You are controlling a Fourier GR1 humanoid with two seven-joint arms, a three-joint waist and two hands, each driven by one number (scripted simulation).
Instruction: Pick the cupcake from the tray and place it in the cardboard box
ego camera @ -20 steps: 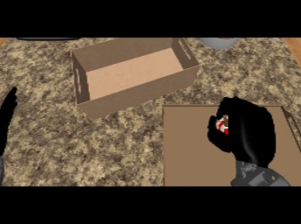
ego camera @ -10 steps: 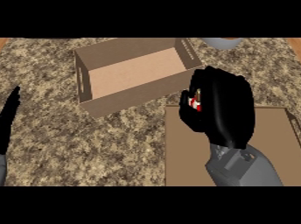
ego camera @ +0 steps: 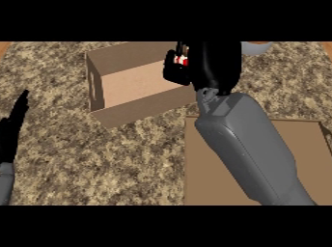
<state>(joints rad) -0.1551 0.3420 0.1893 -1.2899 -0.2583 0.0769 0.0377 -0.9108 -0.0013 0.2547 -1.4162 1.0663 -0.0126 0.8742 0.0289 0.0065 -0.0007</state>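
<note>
Right hand (ego camera: 213,65) curled round cupcake (ego camera: 184,61) — over cardboard box (ego camera: 137,112), left hand (ego camera: 8,136) straight-fingered at edge

Finishes: mostly matt, only the hand shines.
Counter (ego camera: 90,159) speckled stone, rough-looking; cardboard box (ego camera: 137,108) and tray (ego camera: 204,183) matt brown, paper-like; right hand (ego camera: 215,62) glossy black; its forearm (ego camera: 251,149) smooth grey, plastic-like; cupcake (ego camera: 183,60) too hidden to read.
</note>
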